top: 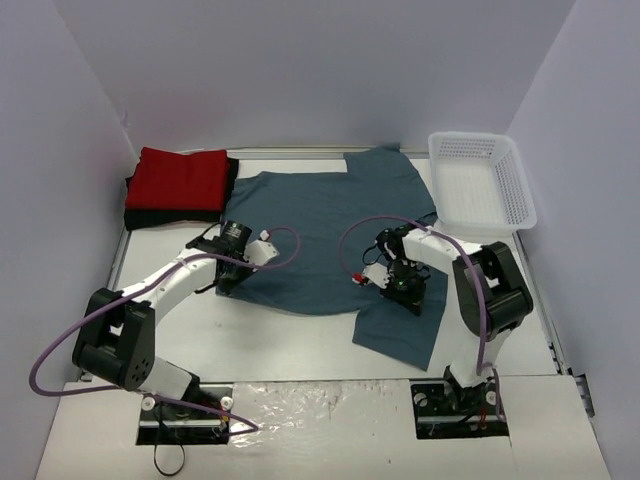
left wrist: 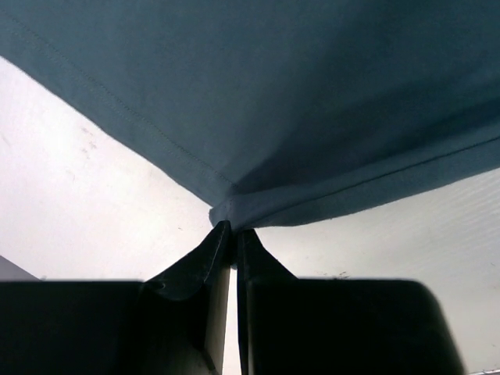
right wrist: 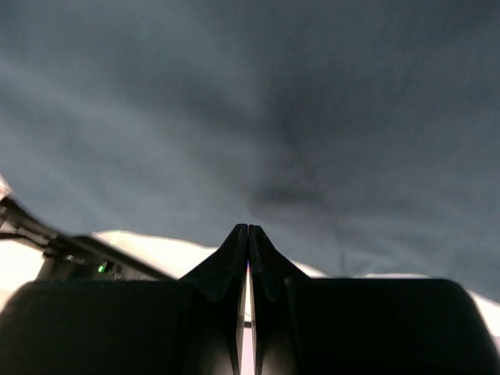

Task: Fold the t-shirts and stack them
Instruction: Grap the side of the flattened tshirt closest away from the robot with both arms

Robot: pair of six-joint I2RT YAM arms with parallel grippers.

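Observation:
The teal t-shirt (top: pixel 330 240) lies spread out in the middle of the table, with one part reaching toward the front right. My left gripper (top: pixel 228 280) is shut on its near left corner; in the left wrist view the jaws (left wrist: pixel 233 226) pinch the hemmed corner of the teal cloth (left wrist: pixel 297 94), held slightly off the table. My right gripper (top: pixel 405 290) is over the shirt's right part; its jaws (right wrist: pixel 248 229) are shut at the edge of the teal cloth (right wrist: pixel 258 101). The red t-shirt (top: pixel 180 178) lies folded on the folded black t-shirt (top: pixel 160 216) at the back left.
A white lattice basket (top: pixel 480 180) stands at the back right, beside the shirt's far sleeve. Bare white table (top: pixel 250 340) shows in front of the shirt. Grey walls close in the left, back and right sides.

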